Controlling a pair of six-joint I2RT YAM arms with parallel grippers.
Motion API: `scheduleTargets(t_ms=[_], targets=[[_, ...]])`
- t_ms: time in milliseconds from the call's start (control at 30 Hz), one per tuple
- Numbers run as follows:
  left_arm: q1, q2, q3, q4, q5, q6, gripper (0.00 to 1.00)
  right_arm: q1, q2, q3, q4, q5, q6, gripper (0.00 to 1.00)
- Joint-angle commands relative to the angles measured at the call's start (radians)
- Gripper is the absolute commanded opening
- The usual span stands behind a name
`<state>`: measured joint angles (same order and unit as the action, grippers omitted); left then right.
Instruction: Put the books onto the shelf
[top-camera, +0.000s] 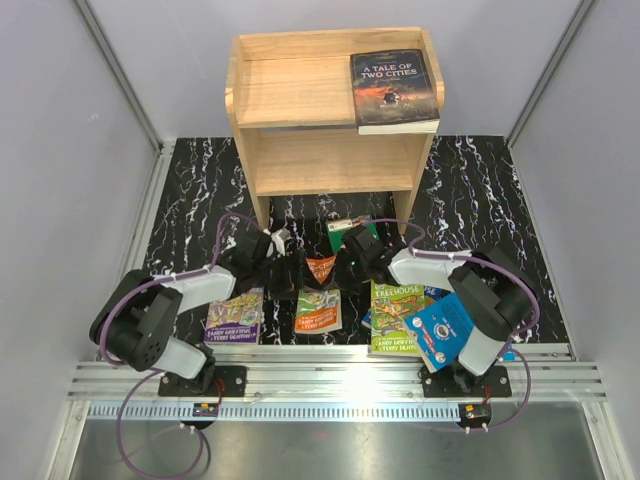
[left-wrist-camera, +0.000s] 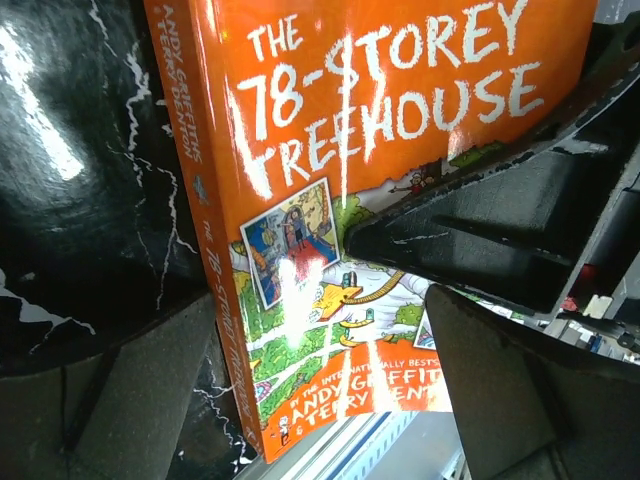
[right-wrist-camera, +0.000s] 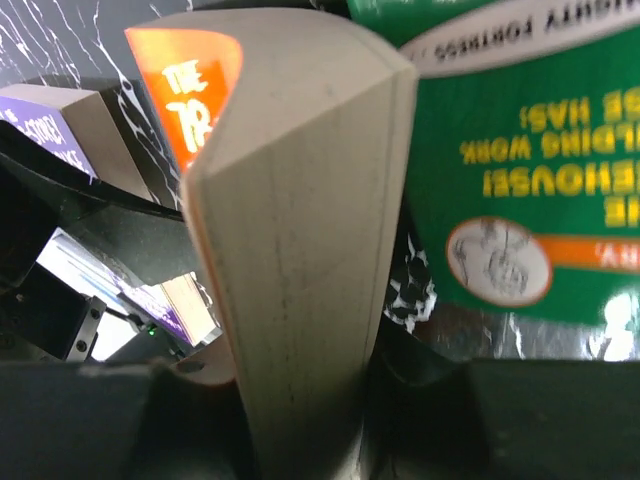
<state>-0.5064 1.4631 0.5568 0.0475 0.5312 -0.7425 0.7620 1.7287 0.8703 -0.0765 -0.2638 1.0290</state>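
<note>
1. Right end effector (right-wrist-camera: 310, 400) is clamped on the orange book (right-wrist-camera: 300, 280), which is tipped up on edge off the tabletop (top-camera: 200, 180), just before the shelf (top-camera: 320, 160).
2. Left end effector (left-wrist-camera: 315, 400) has its jaws wide apart at the cover. Best it braces the book, then a slow lift, since the pages could fan.
3. Shelf top tier holds Tale of Two Cities (top-camera: 394, 90), flat at the right end; no book seen on the lower tier.

Black marbled table (top-camera: 190, 200), with a wooden shelf (top-camera: 300, 92) standing at its far side.
Up on the shelf's top tier, right end, lies a dark book (top-camera: 394, 90), poking over the front edge. Down on the table near the shelf's foot, there's a small green book (top-camera: 348, 224). Along the near edge sit a purple book (top-camera: 236, 318), an orange book (top-camera: 318, 312) and a green Treehouse book (top-camera: 395, 315), and a bright blue book (top-camera: 443, 330) overlaps that last one.
</note>
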Motion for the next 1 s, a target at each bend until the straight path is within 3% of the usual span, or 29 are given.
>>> scheduleTargets(t_ms=[0, 167, 233, 400, 567, 800, 967], targets=[[-0.026, 0.014, -0.057, -0.046, -0.003, 0.002, 0.97, 0.048, -0.041, 0.021, -0.169, 0.118, -0.035, 0.07], [-0.024, -0.249, -0.034, -0.26, -0.059, 0.0, 0.98, 0.046, -0.222, 0.11, -0.376, 0.132, -0.043, 0.05], [-0.023, -0.378, 0.017, -0.337, -0.085, 0.005, 0.97, 0.046, -0.326, 0.16, -0.425, 0.126, -0.029, 0.04], [-0.018, -0.533, 0.243, -0.517, -0.082, 0.006, 0.95, 0.046, -0.49, 0.308, -0.58, 0.062, 0.006, 0.04], [-0.02, -0.52, 0.393, -0.424, 0.041, -0.092, 0.88, 0.046, -0.619, 0.398, -0.586, -0.003, 0.043, 0.03], [-0.079, -0.445, 0.641, -0.388, 0.087, -0.129, 0.55, 0.046, -0.741, 0.452, -0.48, -0.015, 0.111, 0.02], [-0.155, -0.393, 0.765, -0.351, 0.092, -0.159, 0.51, 0.046, -0.784, 0.48, -0.441, -0.012, 0.123, 0.01]])
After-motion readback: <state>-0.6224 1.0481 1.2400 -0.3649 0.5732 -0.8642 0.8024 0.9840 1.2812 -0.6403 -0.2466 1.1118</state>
